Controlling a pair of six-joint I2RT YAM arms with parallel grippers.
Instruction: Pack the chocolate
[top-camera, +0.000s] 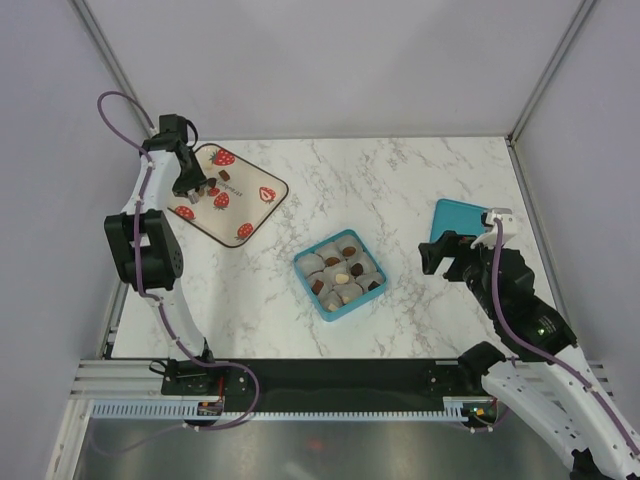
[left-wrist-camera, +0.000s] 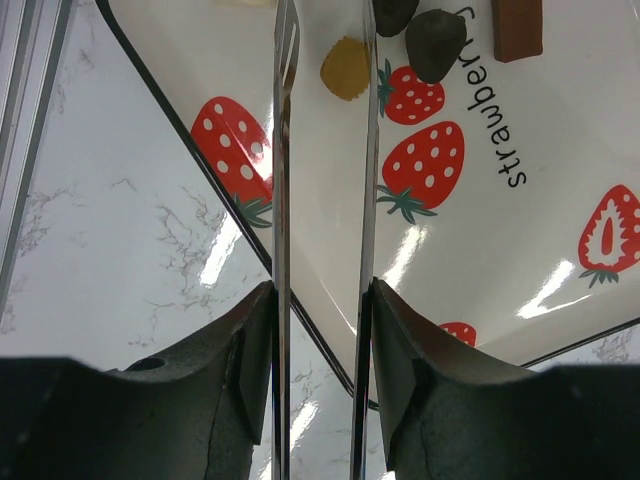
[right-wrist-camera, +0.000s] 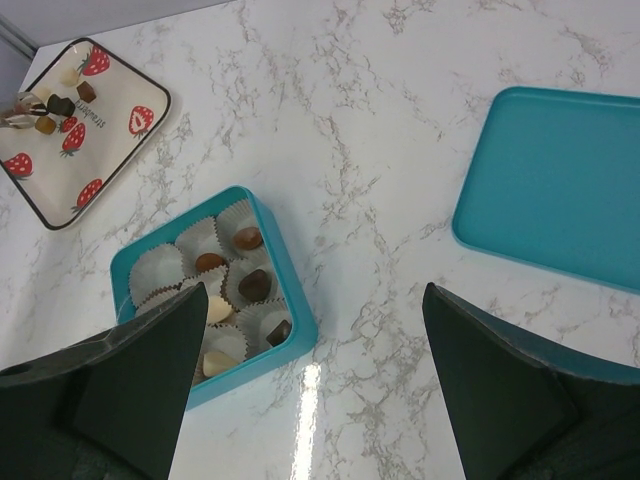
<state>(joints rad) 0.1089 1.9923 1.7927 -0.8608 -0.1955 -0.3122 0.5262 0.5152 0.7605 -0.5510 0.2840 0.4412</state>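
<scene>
**Left jaws poised over loose chocolate on the plate**

The chocolate is split between two places. Several pieces sit in the paper cups of the teal box near the middle of the table. A few more lie loose at the far end of the strawberry plate, which occupies the table's far-left corner.

The left arm reaches forward along the table's left edge and bends down over that plate, so the left jaws point at the loose pieces. The jaws hold metal tongs, whose thin arms stand partly spread and parallel, with nothing between them. A light brown piece lies just beyond the tips, with a dark piece beside it. That line-up suggests the light brown piece is the next pick.

The right arm is drawn in near the table's right edge. The right jaws are spread wide and empty, hovering between the box and the teal lid. I judge it waits there to stay clear of the left arm's path, close to the lid for closing the box once the empty cups are filled.
</scene>
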